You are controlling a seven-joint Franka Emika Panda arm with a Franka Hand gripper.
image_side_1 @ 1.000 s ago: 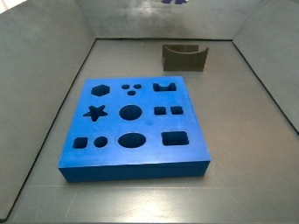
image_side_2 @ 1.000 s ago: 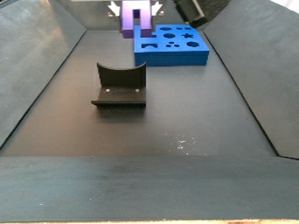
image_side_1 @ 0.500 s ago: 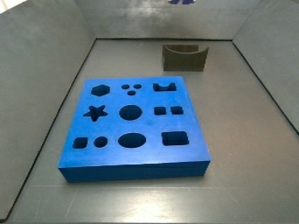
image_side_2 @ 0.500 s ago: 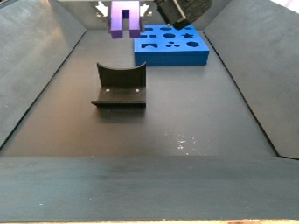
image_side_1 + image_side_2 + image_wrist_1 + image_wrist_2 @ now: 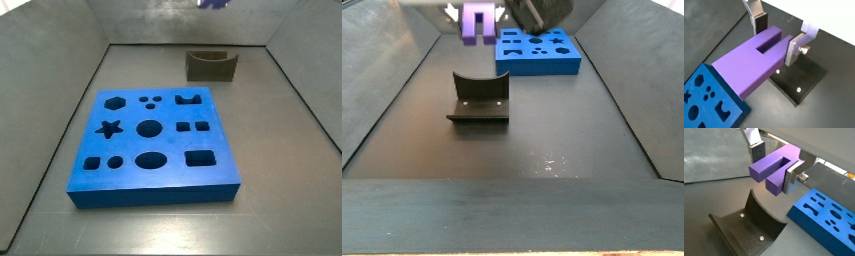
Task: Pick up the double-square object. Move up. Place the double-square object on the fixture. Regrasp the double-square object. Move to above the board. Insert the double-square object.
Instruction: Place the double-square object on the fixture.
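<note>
My gripper (image 5: 777, 37) is shut on the light-purple double-square object (image 5: 754, 65) and holds it in the air, also in the wrist view (image 5: 774, 168). In a side view the object (image 5: 477, 22) hangs high at the far end, up and behind the dark fixture (image 5: 477, 100) and beside the blue board (image 5: 539, 52). The gripper (image 5: 775, 164) is above the fixture (image 5: 747, 223), with the board (image 5: 827, 220) to one side. In a side view only the held object's tip (image 5: 211, 3) shows at the top edge, above the fixture (image 5: 210, 66) and the board (image 5: 154, 150).
Grey sloping walls (image 5: 54, 60) enclose the dark floor (image 5: 529, 150) on all sides. The board's corner (image 5: 711, 97) and the fixture's base plate (image 5: 804, 85) lie below the held piece.
The gripper has carried the double-square object sideways away from the board and slightly lower. The board and the fixture have not moved.
</note>
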